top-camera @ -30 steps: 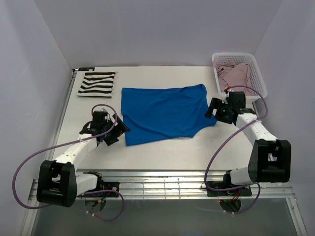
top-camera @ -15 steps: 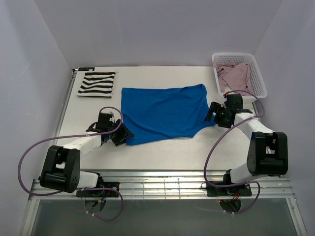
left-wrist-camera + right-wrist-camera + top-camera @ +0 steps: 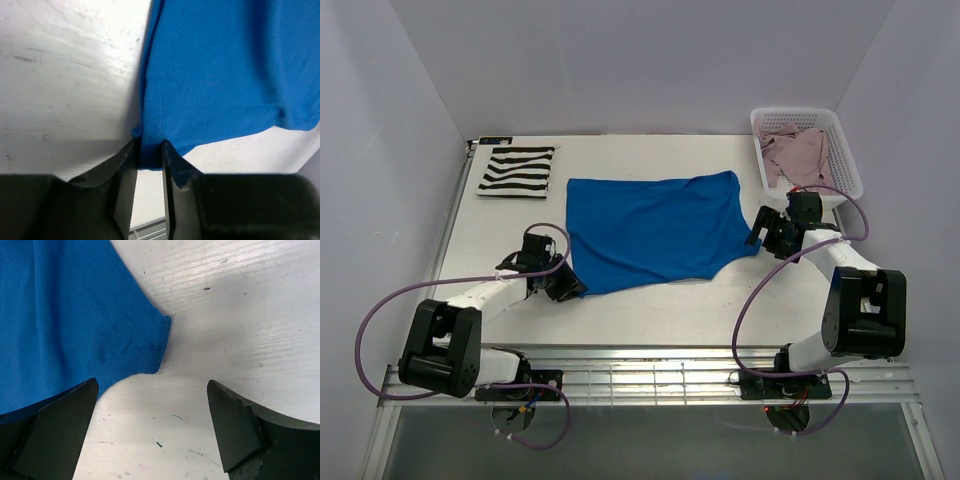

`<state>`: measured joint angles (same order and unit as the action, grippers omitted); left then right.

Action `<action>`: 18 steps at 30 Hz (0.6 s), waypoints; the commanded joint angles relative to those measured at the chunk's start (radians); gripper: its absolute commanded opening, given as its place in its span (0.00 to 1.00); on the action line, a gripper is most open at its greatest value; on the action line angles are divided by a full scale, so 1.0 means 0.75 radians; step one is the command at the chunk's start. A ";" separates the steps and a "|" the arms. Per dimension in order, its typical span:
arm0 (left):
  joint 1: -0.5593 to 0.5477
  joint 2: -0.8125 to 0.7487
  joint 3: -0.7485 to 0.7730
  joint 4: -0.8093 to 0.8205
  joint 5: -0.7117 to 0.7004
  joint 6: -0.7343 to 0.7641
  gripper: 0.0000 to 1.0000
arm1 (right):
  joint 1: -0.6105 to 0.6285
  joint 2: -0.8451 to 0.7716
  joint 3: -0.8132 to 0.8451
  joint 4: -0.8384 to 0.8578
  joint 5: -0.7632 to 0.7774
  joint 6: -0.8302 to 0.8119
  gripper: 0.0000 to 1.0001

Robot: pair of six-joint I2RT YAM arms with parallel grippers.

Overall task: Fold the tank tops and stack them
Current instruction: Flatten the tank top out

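1. Three tops are in view, and both my pincers are at the blue top (image 3: 650, 230). It lies spread flat in the middle of the table (image 3: 650, 305), with its straight edge toward my left arm and its strap ends toward my right arm.
2. My left pincer (image 3: 150, 155) is down low at the near left corner of the blue top. Its jaws stand narrow, and that corner sits in the gap between them. From the wrist view the cloth fills the gap from one inner face to the other, but the jaws are still closing and do not grip it yet. The rest of the top lies flat on the table beyond the jaws.
3. My right pincer (image 3: 150, 425) is spread wide and holds nothing. It is low over the table at the near right strap end of the blue top. That stitched tip lies on the table between the jaws, nearer one jaw than the other. I cannot tell whether that jaw touches the cloth.
4. The striped top (image 3: 518, 170) is folded into a small rectangle at the far left corner of the table, well apart from the blue top.
5. The pink top (image 3: 800, 155) lies crumpled inside the white basket (image 3: 850, 175) at the far right corner, just beyond my right pincer.
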<state>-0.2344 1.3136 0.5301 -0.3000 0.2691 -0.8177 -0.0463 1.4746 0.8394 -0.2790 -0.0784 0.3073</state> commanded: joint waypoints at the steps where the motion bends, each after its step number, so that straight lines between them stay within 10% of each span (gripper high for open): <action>1: -0.009 -0.019 -0.046 -0.146 -0.087 0.025 0.35 | -0.006 0.020 0.000 0.041 -0.012 -0.007 0.95; 9: -0.011 0.042 -0.015 -0.056 -0.068 0.023 0.00 | -0.006 0.159 0.053 0.120 -0.061 -0.021 0.99; 18: -0.011 -0.103 0.017 -0.029 -0.036 0.035 0.00 | -0.006 0.292 0.089 0.180 -0.173 0.003 0.38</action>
<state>-0.2382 1.3056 0.5236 -0.3141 0.2630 -0.8085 -0.0463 1.6596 0.8841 -0.1497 -0.1577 0.3042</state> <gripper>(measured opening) 0.025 0.466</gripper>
